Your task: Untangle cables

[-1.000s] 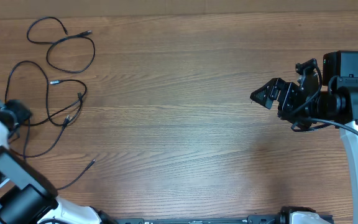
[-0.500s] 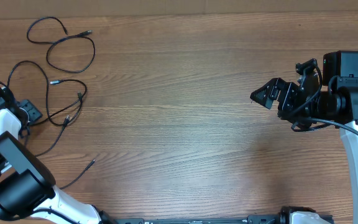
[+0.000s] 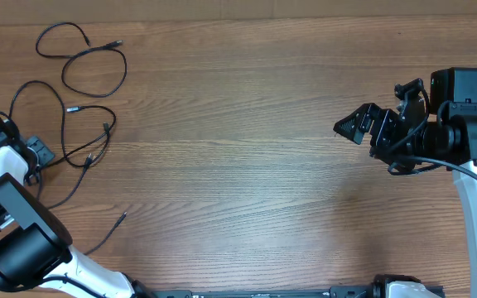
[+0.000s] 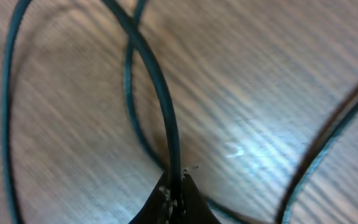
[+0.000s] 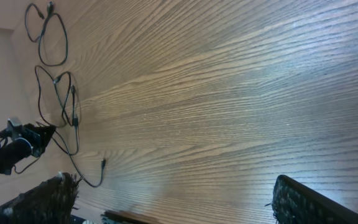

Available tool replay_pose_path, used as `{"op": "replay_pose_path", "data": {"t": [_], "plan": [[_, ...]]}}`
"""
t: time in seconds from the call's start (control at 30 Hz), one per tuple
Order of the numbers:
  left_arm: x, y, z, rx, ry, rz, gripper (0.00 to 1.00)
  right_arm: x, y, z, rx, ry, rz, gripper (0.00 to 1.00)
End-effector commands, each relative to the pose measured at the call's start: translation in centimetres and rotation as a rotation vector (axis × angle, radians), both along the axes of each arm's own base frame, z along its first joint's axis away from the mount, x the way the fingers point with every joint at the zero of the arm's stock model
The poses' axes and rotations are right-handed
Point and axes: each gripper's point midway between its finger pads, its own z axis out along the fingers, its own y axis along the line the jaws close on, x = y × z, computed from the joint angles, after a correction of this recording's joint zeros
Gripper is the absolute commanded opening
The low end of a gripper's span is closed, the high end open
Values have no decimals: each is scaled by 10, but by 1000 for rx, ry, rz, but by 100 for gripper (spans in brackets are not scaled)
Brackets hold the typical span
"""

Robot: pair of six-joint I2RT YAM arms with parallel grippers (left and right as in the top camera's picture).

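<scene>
Your left gripper sat at the far left edge of the table, its tips pinched together on one thin black strand of the cables. In the left wrist view, the two tips met around that strand right at the bottom of the picture. From the pinch, the strand rose and crossed a second strand near the top. More strands curved over the wood on both sides, all of them blurred.

Seen from overhead, the cables lay along the table's left side. One looped cord lay near the back edge. Below it was a looser tangle of loops that crossed one another beside your left gripper. A loose end trailed toward the front edge, apart from the rest.

Your right gripper hung over bare wood at the right side, well apart from the cables. Its fingers were spread wide with nothing between them.
</scene>
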Motion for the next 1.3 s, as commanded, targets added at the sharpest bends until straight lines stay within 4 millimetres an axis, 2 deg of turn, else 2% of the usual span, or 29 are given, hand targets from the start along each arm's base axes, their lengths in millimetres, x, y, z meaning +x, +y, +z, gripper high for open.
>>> {"op": "replay_pose_path", "data": {"t": [0.0,0.63,0.9,1.1,1.27], "plan": [[-21,17,0,40,49,109,4,2,-1,3,-3,-9,-3,100],[-107,71,15,39,112,507,4,1,-1,3,-3,-2,-3,100],[-154,91,46,190,253,710,4,2,-1,3,-4,-7,-2,100],[-157,91,54,189,265,728,4,2,-2,2,-13,-8,-3,100],[-179,99,69,316,362,780,4,1,-2,1,-15,-3,-3,100]]}}
